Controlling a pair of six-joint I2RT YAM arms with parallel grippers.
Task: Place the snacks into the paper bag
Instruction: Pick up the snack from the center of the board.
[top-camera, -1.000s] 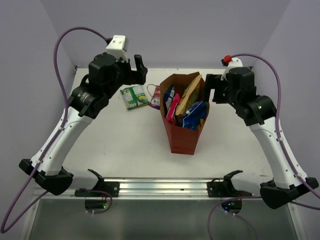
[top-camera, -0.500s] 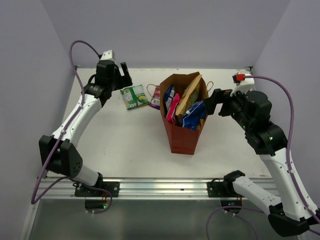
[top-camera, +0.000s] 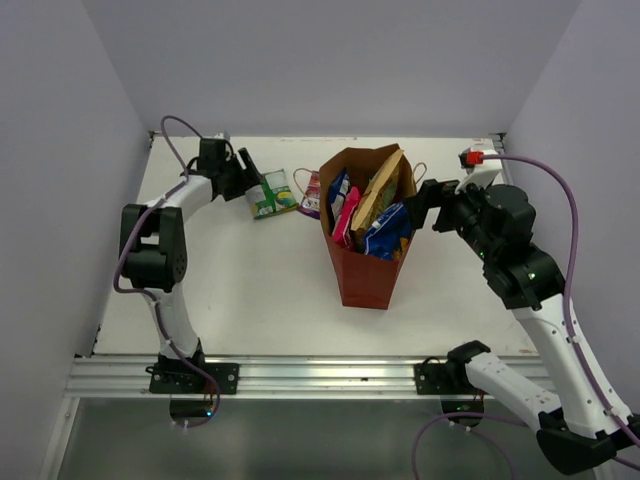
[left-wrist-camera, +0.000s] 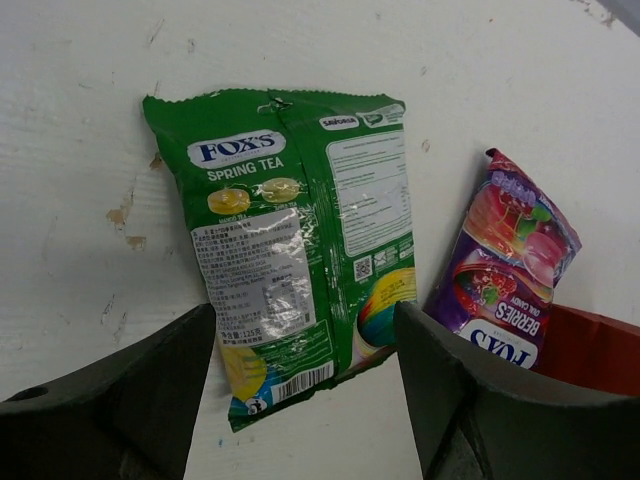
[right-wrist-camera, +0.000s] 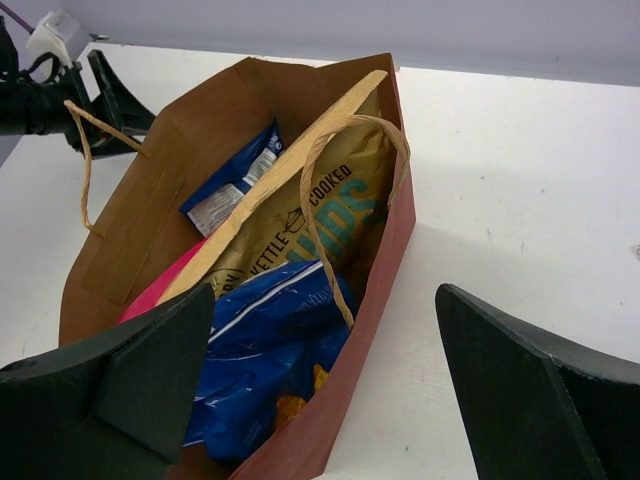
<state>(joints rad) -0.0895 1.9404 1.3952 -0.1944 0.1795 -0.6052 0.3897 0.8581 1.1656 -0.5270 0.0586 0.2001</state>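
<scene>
At far edge of tabletop (top-camera: 250, 290), left gripper (left-wrist-camera: 303, 332) straddles green packet (left-wrist-camera: 290, 240), jaws wide; right gripper (right-wrist-camera: 325, 300) gapes wide beside bag (right-wrist-camera: 120, 200).

- The left white-shelled arm with black joint housings (top-camera: 150, 262) is wearing a thin purple cable (top-camera: 172, 119).
- The right white-and-black arm (top-camera: 520, 265) is showing a matching purple cable (top-camera: 575, 230) and a red-capped white wrist block (top-camera: 478, 157).
- Matt black wedge-shaped fingers (right-wrist-camera: 110, 390) are tipping it.

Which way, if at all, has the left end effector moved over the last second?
Yes. In the top view the left end effector dropped and shifted left, from beyond the green packet to its left edge, farther from the paper bag.
</scene>
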